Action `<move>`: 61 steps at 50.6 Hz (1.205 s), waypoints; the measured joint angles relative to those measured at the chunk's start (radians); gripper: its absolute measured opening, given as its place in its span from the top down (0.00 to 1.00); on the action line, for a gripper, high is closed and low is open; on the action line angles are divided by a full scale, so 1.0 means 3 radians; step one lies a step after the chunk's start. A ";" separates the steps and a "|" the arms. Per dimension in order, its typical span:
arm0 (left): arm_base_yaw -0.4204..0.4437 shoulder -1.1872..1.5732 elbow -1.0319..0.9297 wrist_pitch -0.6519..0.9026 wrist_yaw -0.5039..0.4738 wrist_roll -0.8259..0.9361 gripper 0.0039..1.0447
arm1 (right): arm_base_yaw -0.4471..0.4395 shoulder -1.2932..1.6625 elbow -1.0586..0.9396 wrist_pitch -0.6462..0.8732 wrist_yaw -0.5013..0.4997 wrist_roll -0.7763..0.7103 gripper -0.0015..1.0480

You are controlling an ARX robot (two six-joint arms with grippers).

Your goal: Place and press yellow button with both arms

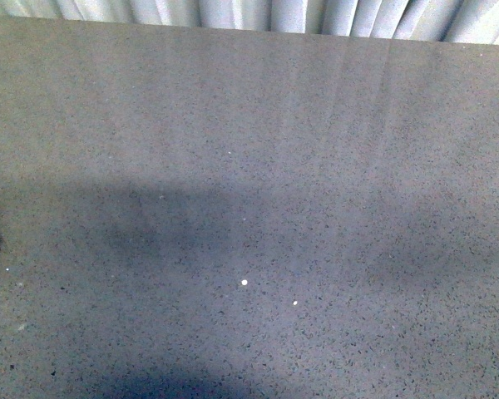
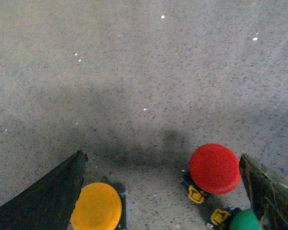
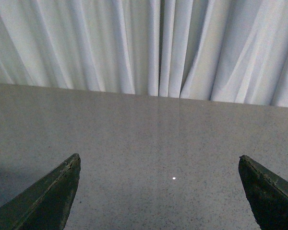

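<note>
Here the yellow button [image 2: 96,207] lies at one side within the spread left gripper [image 2: 161,155]; right gripper [image 3: 158,158] also spread.

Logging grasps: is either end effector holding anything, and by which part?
Nothing is held. The left end effector is open, the yellow button loose beside it; the right end effector is open, empty.

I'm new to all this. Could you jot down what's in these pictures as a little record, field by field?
surface: grey speckled table, white curtain behind
yellow button: on the table, close to one side of the left pincer
red button: on the table, near its other side
green button: next to the red button, partly cut off
left pincer: open, holding nothing
right pincer: open, holding nothing, facing the curtain
</note>
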 joint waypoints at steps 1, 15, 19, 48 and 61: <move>0.0017 0.0060 0.0015 0.0027 0.0001 0.0006 0.09 | 0.0000 0.0000 0.0000 0.0000 0.0000 0.0000 0.09; 0.0261 0.0493 0.0244 0.0159 -0.0018 -0.0028 0.09 | 0.0000 0.0000 0.0000 0.0000 0.0000 0.0000 0.09; 0.0356 0.0608 0.0282 0.0189 0.0005 -0.0112 0.09 | 0.0000 0.0000 0.0000 0.0000 0.0000 0.0000 0.09; 0.0521 0.1102 0.0282 0.0416 0.0086 -0.0154 0.09 | 0.0000 0.0000 0.0000 0.0000 0.0000 0.0000 0.09; 0.0521 0.1213 0.0282 0.0458 0.0086 -0.0135 0.09 | 0.0000 0.0000 0.0000 0.0000 0.0000 0.0000 0.09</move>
